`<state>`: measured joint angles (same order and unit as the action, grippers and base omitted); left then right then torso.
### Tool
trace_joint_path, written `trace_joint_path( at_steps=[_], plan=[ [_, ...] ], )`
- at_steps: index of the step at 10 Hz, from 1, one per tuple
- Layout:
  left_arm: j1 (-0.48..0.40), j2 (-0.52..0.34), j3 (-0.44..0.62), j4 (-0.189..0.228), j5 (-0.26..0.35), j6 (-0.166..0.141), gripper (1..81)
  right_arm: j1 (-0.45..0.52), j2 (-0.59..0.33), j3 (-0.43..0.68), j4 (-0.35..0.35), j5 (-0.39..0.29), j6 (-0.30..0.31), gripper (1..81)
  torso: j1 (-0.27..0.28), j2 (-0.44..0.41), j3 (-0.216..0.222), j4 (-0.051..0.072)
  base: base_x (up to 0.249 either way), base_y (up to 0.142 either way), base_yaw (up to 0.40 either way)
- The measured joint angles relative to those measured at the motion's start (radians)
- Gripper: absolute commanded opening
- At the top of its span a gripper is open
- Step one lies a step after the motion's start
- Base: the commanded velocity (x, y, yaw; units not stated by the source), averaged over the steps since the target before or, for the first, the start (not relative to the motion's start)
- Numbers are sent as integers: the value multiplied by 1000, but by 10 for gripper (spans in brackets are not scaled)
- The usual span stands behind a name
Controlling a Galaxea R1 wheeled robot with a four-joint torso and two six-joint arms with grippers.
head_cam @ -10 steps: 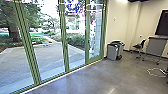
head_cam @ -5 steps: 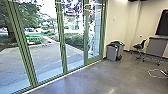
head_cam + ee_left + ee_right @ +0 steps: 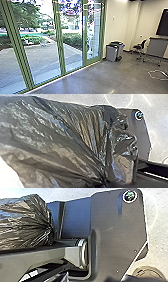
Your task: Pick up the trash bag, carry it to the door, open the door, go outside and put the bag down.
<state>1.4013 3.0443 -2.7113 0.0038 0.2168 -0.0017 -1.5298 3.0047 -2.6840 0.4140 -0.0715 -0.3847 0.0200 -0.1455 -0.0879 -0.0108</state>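
The head camera has shifted slightly, bins (image 3: 112, 53) standing near the edge of the floor (image 3: 87, 82) by the glass doors (image 3: 59, 45); the left wrist view has the trash bag (image 3: 60, 144) bunched, the right its pleated end, either claw's state I cannot tell.

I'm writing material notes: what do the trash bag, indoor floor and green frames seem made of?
Trash bag: seemingly thin, glossy dark plastic, by its creases and glints. Indoor floor: probably polished concrete, uneven grey with soft reflections. Green frames: evenly coloured, so likely painted; metal or wood, I can't tell.
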Motion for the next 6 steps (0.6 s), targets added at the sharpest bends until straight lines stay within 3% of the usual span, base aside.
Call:
trace_joint_path(
  at_steps=[5,6],
  plan=[
    [0,0,0,0,0,0,10,-1,0,-2,0,1,0,811,0,0,0,0,137,-72,0],
    [0,0,0,0,0,0,10,-2,0,-2,0,0,0,811,0,0,0,0,132,0,0]
  ],
)
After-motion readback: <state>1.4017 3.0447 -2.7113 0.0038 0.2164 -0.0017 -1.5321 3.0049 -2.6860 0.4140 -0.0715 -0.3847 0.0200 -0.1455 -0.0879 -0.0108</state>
